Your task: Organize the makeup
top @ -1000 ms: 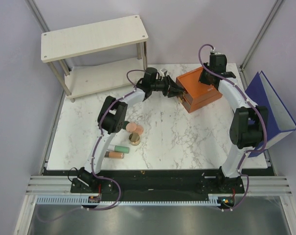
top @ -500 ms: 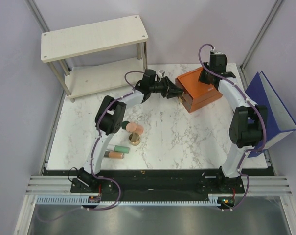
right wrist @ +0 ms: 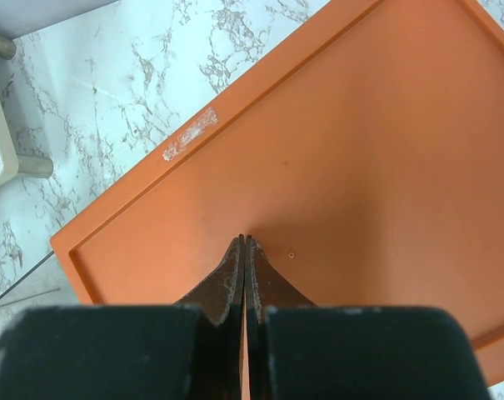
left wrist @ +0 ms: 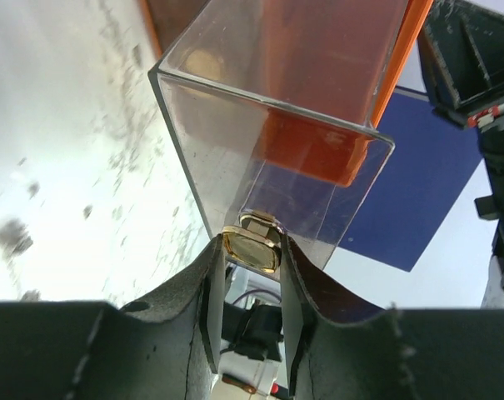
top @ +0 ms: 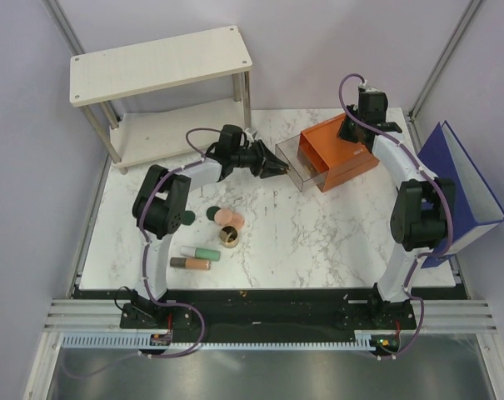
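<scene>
The makeup lies at the left front: two dark green discs [top: 185,218], overlapping peach-pink discs [top: 229,218], a gold-rimmed jar [top: 229,237], a mint-green tube [top: 207,253] and a tan tube [top: 195,263]. My left gripper [top: 278,167] [left wrist: 248,247] is shut on the gold knob [left wrist: 252,250] of a clear drawer [top: 295,160] [left wrist: 268,100]. The drawer stands pulled out of the orange box [top: 343,150]. My right gripper [top: 351,132] [right wrist: 245,240] is shut and empty, with its tips on the box's orange top [right wrist: 360,167].
A white two-level shelf [top: 160,67] stands at the back left. A blue binder [top: 464,187] leans at the right table edge, close to the right arm. Marble table [top: 301,242] lies between the makeup and the box.
My left gripper has moved left with the knob, and the clear drawer has slid out of the orange box. The right gripper has stayed on the box top.
</scene>
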Robot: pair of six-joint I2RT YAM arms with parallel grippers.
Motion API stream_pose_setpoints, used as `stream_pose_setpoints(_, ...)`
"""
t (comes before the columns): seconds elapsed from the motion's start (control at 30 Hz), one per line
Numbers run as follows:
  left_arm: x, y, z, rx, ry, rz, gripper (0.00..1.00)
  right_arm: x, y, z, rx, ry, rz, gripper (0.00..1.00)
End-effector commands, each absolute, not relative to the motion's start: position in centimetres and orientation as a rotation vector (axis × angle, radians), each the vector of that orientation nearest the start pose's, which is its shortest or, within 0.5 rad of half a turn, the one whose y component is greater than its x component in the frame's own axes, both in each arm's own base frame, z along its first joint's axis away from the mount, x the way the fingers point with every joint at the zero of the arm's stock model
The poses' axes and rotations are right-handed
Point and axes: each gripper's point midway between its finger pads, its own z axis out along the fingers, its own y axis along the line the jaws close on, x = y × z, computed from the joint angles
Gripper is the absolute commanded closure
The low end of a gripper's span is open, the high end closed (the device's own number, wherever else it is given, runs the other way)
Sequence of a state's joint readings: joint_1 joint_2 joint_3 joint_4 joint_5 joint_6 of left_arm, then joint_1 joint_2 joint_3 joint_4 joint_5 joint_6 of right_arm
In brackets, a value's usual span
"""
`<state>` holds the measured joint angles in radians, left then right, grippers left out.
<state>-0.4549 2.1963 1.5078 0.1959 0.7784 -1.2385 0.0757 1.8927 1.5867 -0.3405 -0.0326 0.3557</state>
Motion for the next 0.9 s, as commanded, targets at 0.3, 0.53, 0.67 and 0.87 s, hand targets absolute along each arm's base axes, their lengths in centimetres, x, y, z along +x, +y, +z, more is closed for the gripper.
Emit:
stream_pose_setpoints(0.3, 39.5, -31.5, 10.5, -0.388, 2.573, -1.507, 0.83, 50.7, 6.0, 11.0, 0.329, 2.401, 0.259, 1.00)
stream_pose_setpoints(0.53, 40.3, -31.4, 11.1, -0.299, 2.562, -1.448, 0.27, 50.6, 6.1, 10.8, 0.331, 2.410, 0.262, 1.00)
stream_pose_setpoints(0.67, 40.3, -30.4, 12.2, -0.215, 2.559, -1.339, 0.14, 50.6, 6.0, 10.8, 0.334, 2.411, 0.259, 1.00)
stream_pose_setpoints(0.87, 40.1, -25.5, 13.5, -0.100, 2.547, -1.018, 0.08, 50.6, 6.0, 10.9, 0.329, 2.412, 0.256, 1.00)
